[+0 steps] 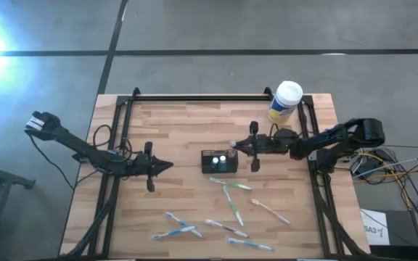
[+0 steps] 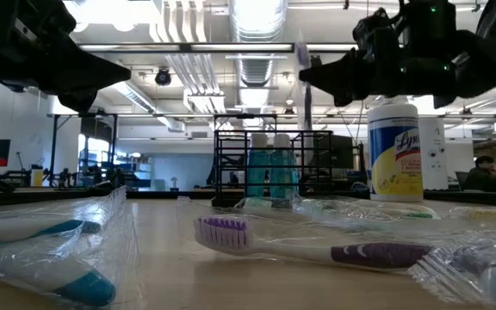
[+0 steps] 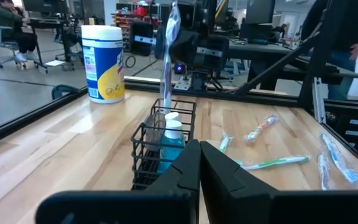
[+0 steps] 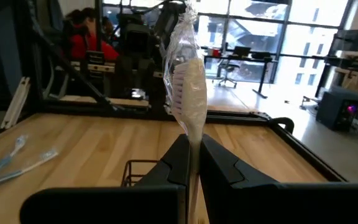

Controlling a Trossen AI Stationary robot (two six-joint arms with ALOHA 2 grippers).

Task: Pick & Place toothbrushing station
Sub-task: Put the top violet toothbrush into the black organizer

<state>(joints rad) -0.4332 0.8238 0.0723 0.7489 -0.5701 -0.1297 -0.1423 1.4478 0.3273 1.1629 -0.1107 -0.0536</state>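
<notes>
A: Black wire toothbrushing station [image 1: 219, 162] stands mid-table on pale wood, two blue bottles inside. Where are the grippers?

B: The right gripper [image 4: 190, 163] hangs just above and beside the station, pinched shut on a wrapped toothbrush [image 4: 184, 81], bristles up. The left gripper [image 3: 199, 167] waits nearby, closed and empty.

A: Which step?

B: Seemingly carrying the brush to the rack. Next it likely needs lining up over a slot, lowering, then releasing.
</notes>
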